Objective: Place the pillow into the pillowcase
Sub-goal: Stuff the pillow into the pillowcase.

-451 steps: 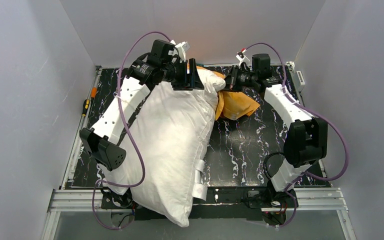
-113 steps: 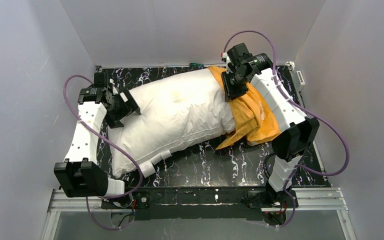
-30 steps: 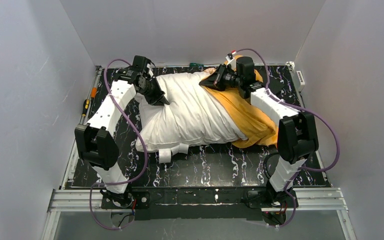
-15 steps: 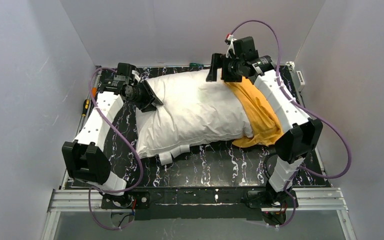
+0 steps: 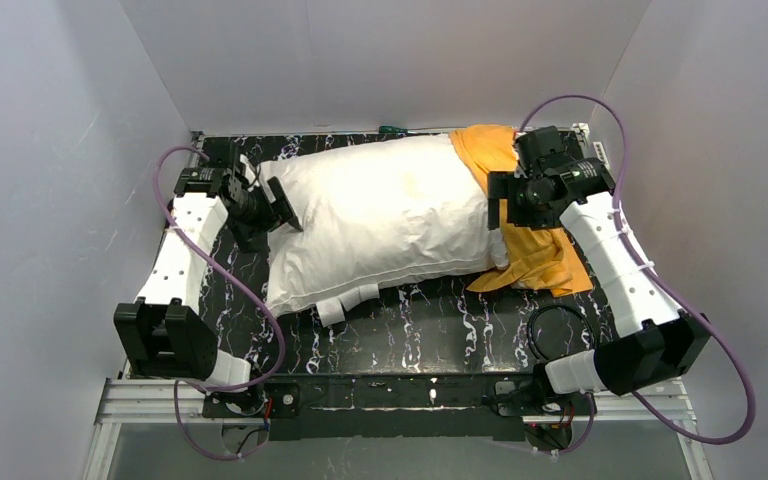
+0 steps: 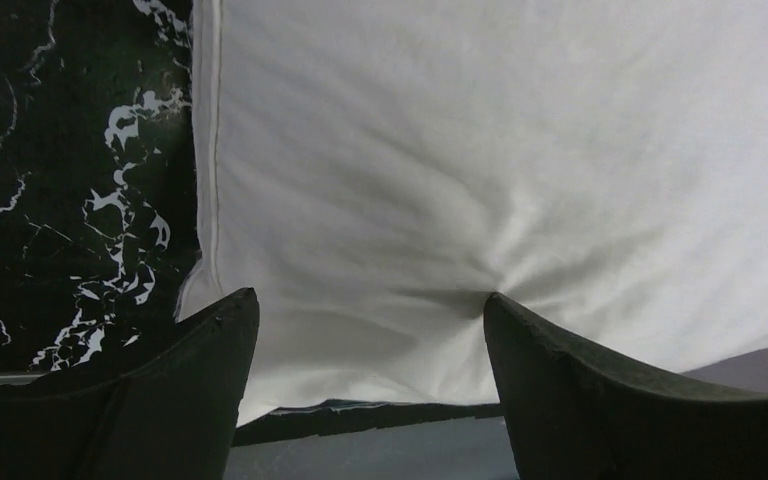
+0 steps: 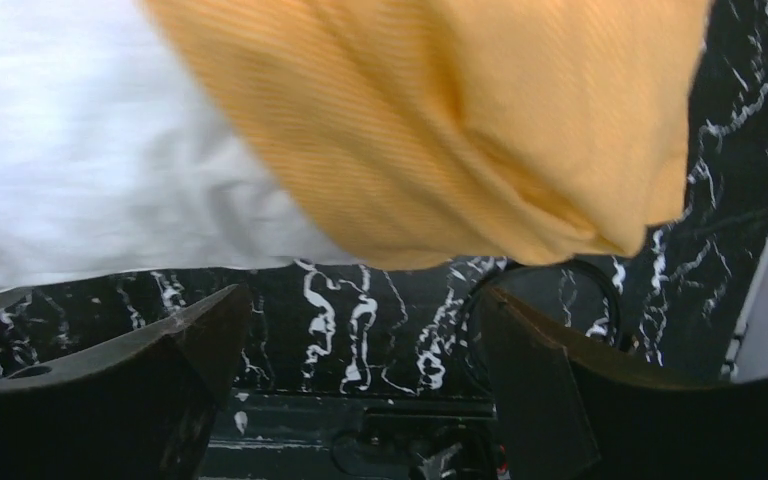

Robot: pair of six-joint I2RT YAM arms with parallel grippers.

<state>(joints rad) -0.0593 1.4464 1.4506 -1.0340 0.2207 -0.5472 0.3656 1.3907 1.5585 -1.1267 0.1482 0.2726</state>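
The plump off-white pillow [image 5: 385,225] lies crosswise on the black marbled table [image 5: 460,330]. Its right end sits in the mouth of the orange pillowcase [image 5: 525,255], which bunches at the right. My left gripper [image 5: 278,207] stands open at the pillow's left end. In the left wrist view the pillow [image 6: 510,150] fills most of the frame beyond the open left gripper [image 6: 370,300], and one fingertip [image 6: 505,310] touches a pucker in the fabric. My right gripper [image 5: 505,203] hovers open over the pillowcase. In the right wrist view the pillowcase [image 7: 440,120] and pillow [image 7: 80,150] lie beyond the empty right gripper [image 7: 360,295].
Two white tags [image 5: 345,300] hang off the pillow's near edge. A screwdriver [image 5: 172,212] lies past the table's left edge, another [image 5: 392,128] at the back. A power strip [image 5: 600,155] sits at the back right and a cable loop [image 5: 555,325] at the near right. Walls close three sides.
Both grippers have opened and let go of the fabric. The right arm swung out to the right, the left gripper drew back left, and the pillow settled flat.
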